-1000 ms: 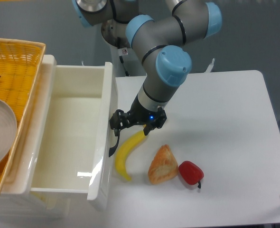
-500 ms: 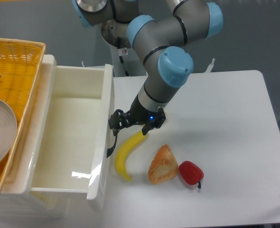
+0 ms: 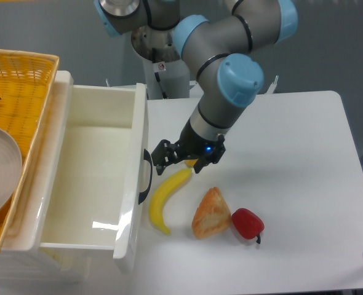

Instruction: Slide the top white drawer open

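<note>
tool point(image 3: 163, 161) hangs beside top white drawer point(image 3: 95, 178) handle.

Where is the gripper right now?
The gripper hangs mid-frame just right of the open top drawer's black handle, clear of it, directly above the banana's upper end.

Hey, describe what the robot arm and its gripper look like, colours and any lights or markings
The arm is built of grey cylindrical links with light blue round joint caps. Its base column carries a small red-and-white label. The gripper is black with two short fingers, and a small blue light glows on its wrist.
</note>
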Available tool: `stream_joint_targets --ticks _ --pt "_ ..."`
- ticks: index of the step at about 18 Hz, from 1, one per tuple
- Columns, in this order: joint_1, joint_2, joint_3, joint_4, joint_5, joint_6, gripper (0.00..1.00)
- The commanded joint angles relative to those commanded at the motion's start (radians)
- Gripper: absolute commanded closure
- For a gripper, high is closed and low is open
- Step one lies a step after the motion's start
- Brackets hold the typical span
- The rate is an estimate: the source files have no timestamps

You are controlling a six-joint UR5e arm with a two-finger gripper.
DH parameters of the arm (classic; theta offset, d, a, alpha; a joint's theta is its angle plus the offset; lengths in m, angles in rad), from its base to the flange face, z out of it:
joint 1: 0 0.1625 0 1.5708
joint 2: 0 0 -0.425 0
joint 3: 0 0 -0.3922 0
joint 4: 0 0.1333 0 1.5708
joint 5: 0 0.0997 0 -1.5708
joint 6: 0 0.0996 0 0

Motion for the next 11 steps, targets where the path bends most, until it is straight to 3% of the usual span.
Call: stream_joint_targets --ticks 6,11 --pt "0.043 0.002 0.014 0.003 0.021 0.250 0.00" --pt "0.028 -0.006 0.023 0.029 0.152 0.506 0.00"
